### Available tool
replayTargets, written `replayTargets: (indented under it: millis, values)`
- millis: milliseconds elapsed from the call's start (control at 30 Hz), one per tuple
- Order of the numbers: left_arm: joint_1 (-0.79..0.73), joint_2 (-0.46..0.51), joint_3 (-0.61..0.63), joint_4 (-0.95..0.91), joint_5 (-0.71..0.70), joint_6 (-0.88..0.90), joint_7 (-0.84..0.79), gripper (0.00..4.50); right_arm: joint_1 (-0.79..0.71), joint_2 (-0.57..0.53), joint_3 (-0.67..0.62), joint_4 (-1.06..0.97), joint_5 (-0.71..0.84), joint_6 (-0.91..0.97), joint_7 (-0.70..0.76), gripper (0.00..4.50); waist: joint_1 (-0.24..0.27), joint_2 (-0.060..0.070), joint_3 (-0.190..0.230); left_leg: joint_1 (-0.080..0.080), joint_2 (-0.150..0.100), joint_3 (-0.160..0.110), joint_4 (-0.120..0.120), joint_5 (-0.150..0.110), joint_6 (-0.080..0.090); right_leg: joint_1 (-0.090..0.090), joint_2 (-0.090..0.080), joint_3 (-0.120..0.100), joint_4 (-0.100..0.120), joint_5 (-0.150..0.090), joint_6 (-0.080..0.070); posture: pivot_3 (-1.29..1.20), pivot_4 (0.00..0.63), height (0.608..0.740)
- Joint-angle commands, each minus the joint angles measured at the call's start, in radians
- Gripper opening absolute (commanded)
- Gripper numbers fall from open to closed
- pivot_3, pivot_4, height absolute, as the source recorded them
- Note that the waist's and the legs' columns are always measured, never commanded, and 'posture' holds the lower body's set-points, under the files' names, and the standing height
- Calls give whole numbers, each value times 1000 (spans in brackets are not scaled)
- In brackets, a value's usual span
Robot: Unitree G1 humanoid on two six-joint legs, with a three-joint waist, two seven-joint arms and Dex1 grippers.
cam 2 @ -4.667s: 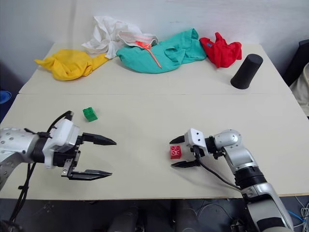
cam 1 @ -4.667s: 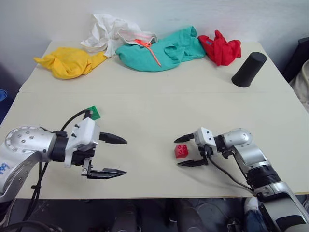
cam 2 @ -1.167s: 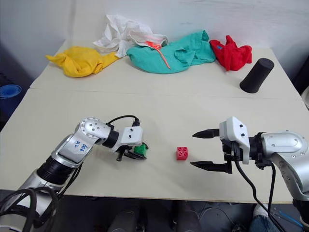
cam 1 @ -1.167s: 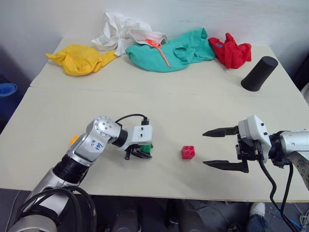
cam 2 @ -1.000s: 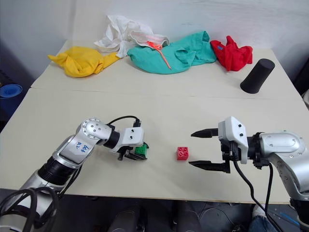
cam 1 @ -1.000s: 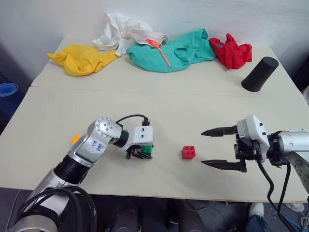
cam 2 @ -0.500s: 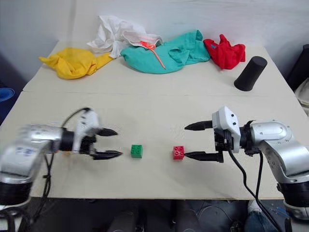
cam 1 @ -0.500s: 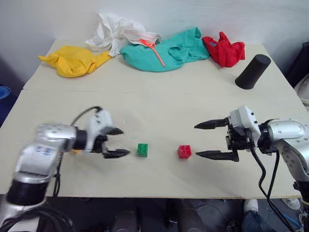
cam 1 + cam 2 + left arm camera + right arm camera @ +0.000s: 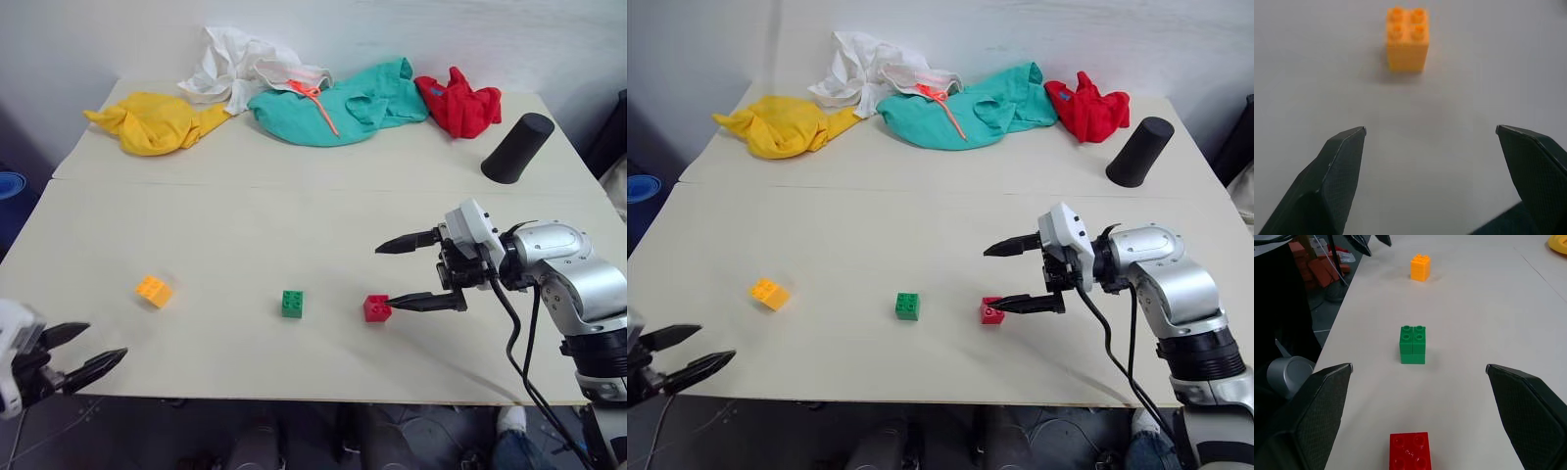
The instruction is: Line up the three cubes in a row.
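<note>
The red brick point(image 9: 376, 308) and green brick point(image 9: 292, 303) sit close together near the front of the table point(image 9: 294, 215), with the orange brick point(image 9: 153, 291) well apart to the left and slightly farther back. The right gripper point(image 9: 419, 273) hangs spread wide and empty, its lower finger well above the red brick. The left gripper point(image 9: 83, 351), also spread and empty, faces the orange brick. I'd say that brick needs a centred, square pinch, then setting down level with the other two.
</note>
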Motion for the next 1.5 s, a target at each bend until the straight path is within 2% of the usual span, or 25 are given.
replayTargets:
  millis: [33,133,433,633,667,933,967,1133,1300,1500]
  values:
    - [-15,9,16,9,-37,-53,33,4479,-11,5,-10,-24,2,-10,8,4500,1,0,0,0,0,0,0,0,0,0,-1,0,0,0,0,0,150,740]
    - [-81,41,-41,33,-62,-54,60,4479,-6,6,-15,-36,5,-3,6,4500,0,0,0,0,-1,-1,-1,0,0,0,-2,0,1,0,0,0,150,740]
    - [-313,161,-330,208,9,-100,156,4479,37,-4,-36,-90,18,18,-23,4500,-11,1,0,0,-1,2,-5,0,0,-2,-2,0,5,0,0,0,150,740]
    - [-433,163,-482,348,57,-144,214,4479,55,-6,-58,-137,37,53,-57,4500,-6,1,0,0,-2,3,-5,0,0,-2,-1,0,5,0,0,0,150,740]
    - [-440,166,-492,360,61,-157,217,4079,58,-7,-61,-143,40,58,-60,4500,-6,1,0,0,-2,3,-5,0,0,-2,-1,0,5,0,0,0,150,740]
    - [-442,178,-516,378,37,-187,175,1731,90,-23,-83,-181,55,82,-70,4500,-5,1,0,0,-2,3,-5,0,0,-2,-1,0,5,0,0,0,150,740]
    - [-428,194,-517,371,26,-225,125,1499,94,-27,-87,-185,56,83,-71,4500,-5,1,0,0,-2,3,-5,0,0,-2,-1,0,5,0,0,0,150,740]
    - [-479,253,-562,421,12,-358,-27,1519,117,-48,-104,-197,60,83,-64,4500,-3,1,0,0,-2,3,-5,0,0,-3,-1,0,5,0,0,0,150,740]
    - [-625,278,-732,469,53,-486,-177,1519,180,-78,-129,-231,45,74,-72,4500,3,1,0,-1,-3,3,-5,1,1,-2,-2,-1,5,0,0,0,150,740]
    - [-832,263,-935,694,159,-756,-380,1519,305,-135,-221,-305,70,98,-100,4500,-1,1,0,0,-1,6,-5,1,0,-3,5,-3,5,0,0,0,150,740]
